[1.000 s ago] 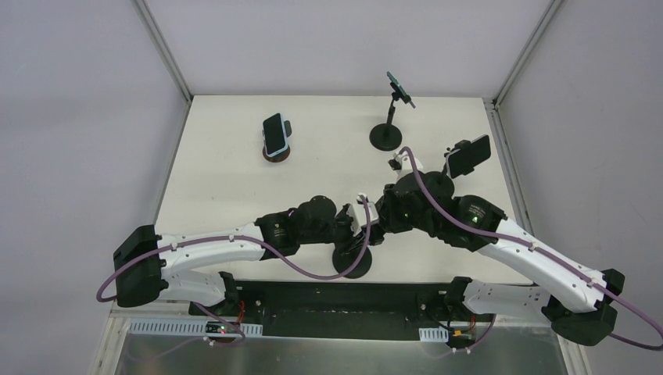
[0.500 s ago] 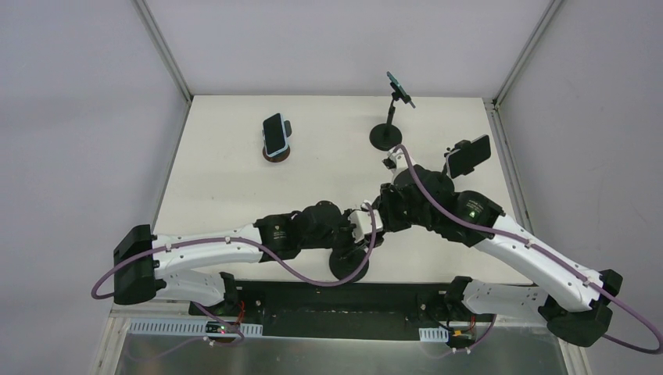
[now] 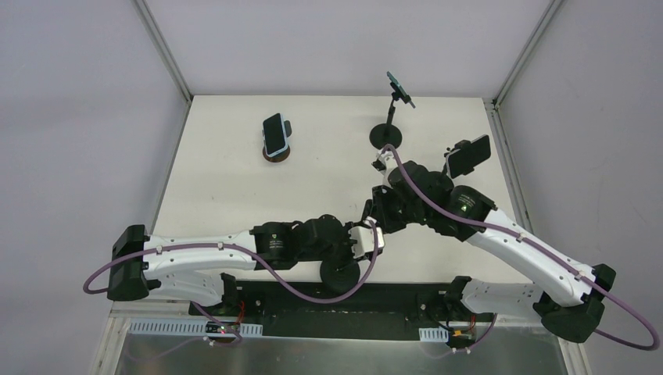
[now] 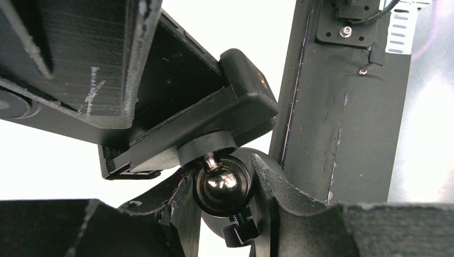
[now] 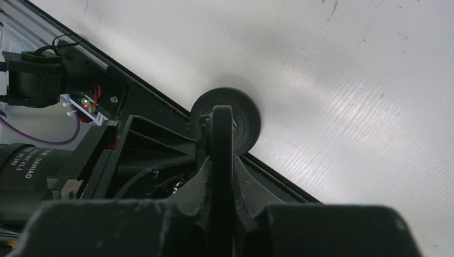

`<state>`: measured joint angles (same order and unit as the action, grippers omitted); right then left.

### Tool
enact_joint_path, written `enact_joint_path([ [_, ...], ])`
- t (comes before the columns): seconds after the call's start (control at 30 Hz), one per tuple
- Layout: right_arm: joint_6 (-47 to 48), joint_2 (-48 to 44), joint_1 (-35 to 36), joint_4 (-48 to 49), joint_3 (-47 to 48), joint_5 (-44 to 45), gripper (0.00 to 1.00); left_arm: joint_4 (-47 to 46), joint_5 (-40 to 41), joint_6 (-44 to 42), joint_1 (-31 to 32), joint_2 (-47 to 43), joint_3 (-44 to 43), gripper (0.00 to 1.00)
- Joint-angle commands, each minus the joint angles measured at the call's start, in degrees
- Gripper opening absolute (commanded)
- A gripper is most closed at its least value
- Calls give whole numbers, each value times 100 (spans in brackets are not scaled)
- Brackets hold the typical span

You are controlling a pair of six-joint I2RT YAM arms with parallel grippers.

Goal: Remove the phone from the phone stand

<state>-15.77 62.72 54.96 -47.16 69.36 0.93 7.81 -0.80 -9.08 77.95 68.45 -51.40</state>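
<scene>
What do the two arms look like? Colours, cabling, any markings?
Both the left arm and right arm have white link shells with black joint housings and black bases. A purple cable loops along each. Small green lights glow on the joints. One black motor carries white DAMIAO lettering. The jaws are black, faced with fuzzy dark padding.

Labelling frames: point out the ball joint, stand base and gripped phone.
ball joint [image 4: 223, 184]: left wrist view, shiny ball's middle.
stand base [image 5: 247, 119]: right wrist view, disc's right half.
phone [image 5: 220, 136]: right wrist view, its edge.

"DAMIAO" printed on black motor housing [image 5: 33, 159]; remaining print illegible.
</scene>
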Motion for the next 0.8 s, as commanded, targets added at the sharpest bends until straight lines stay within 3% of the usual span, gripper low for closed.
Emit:
enact_joint_path([
  [0.0,145,-4,-343,1340,-270,1334,0,102,-1492,-408,799,-106,-361,0],
  [0.3,892,-516,-350,2702,-1375,1327,0,115,-1721,-442,935,-70,-383,0],
  [0.77,1537,-44,-428,3154,-1286,822,0,168,-1714,-539,1266,51,-460,0],
])
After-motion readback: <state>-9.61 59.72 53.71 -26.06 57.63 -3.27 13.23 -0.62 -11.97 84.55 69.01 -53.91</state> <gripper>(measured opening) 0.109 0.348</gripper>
